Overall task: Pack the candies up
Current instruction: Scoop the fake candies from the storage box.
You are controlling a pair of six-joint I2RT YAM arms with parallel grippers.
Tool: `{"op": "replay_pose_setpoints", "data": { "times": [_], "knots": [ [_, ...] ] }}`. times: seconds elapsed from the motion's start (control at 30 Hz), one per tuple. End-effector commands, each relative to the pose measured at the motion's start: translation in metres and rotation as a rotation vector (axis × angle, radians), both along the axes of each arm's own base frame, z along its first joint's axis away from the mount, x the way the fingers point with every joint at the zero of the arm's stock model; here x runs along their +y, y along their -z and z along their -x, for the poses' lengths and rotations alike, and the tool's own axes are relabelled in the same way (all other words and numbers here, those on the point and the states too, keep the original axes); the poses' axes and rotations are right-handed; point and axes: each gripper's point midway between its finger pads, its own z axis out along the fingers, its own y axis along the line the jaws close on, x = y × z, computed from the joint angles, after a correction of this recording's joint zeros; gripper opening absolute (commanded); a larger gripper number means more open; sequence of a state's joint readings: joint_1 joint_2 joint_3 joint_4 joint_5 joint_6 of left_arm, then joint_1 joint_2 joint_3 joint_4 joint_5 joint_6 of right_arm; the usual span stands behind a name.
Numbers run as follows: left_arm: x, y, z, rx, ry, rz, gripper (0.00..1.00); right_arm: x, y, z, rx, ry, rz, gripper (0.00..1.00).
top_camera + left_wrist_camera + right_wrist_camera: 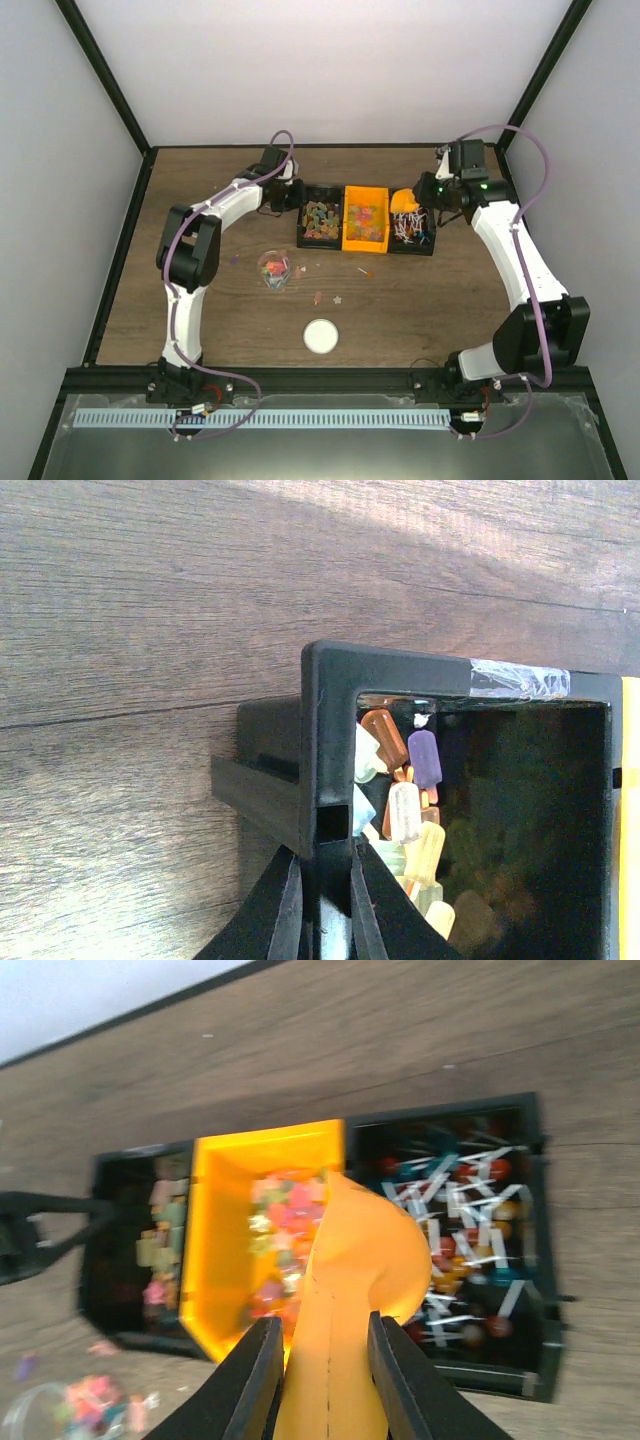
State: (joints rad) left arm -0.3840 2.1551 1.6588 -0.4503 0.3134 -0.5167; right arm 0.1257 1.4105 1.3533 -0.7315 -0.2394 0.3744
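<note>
Candies [285,1210] heaped in the row of bins [366,246], some in the clear cup [274,270] on the surface [430,300]; left claw [322,865] pinching the wall of the black bin [400,675], right claw [322,1328] pinching the orange scoop [350,1270]; may scatter if tipped short of the cup, or jolt out under a tug.

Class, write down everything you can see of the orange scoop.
The orange scoop looks like smooth plastic: a rounded bowl on a flat handle. The right tool is shut on the handle, one dark finger each side. The bowl hangs above where the orange bin meets the right-hand black bin. Its inside cannot be seen.
</note>
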Motion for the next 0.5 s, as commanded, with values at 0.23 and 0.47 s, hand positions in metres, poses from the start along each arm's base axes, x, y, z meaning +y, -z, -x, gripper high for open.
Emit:
{"op": "replay_pose_setpoints", "data": {
  "times": [0.23, 0.47],
  "knots": [
    [-0.001, 0.014, 0.007, 0.055, -0.009, 0.03, 0.09, -0.066, 0.008, -0.012, -0.038, 0.162, 0.396, 0.01],
    [-0.001, 0.015, 0.006, 0.056, -0.005, 0.03, 0.09, -0.055, 0.045, -0.016, -0.064, 0.076, 0.546, 0.01]
  ]
}}
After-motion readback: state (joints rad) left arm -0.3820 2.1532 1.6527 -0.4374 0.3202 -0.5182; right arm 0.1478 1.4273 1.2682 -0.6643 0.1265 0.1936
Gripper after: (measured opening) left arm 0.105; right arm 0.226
